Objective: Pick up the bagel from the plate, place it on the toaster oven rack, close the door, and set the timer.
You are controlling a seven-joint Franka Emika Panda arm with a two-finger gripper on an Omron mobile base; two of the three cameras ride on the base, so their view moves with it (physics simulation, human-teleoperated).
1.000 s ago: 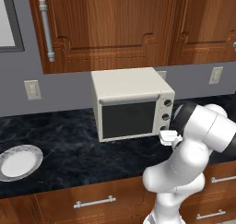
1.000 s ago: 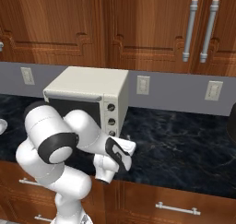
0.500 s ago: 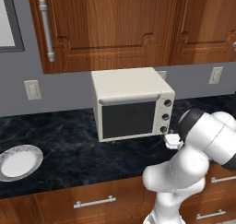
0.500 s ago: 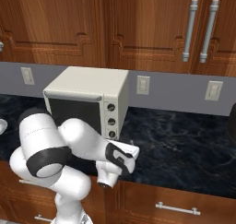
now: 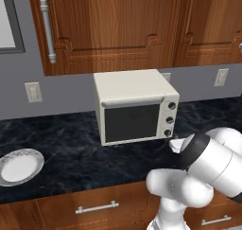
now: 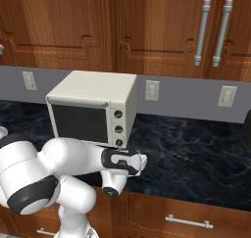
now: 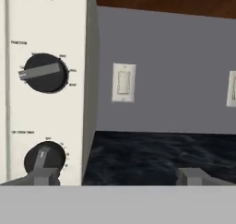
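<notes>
Plate [image 5: 20,166] bare, door [image 5: 132,123] shut, bagel presumably inside behind dark glass; only timer knob [image 7: 44,157] left, with hand [image 7: 120,176] spread wide, grasping nothing

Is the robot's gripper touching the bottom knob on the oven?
Cannot tell. In the hand view one fingertip overlaps the bottom knob, but depth is unclear.

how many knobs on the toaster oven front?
3, in a column on the right front of the toaster oven: top knob, middle knob, bottom knob. None look hidden; the closed door takes the rest of the front.
</notes>
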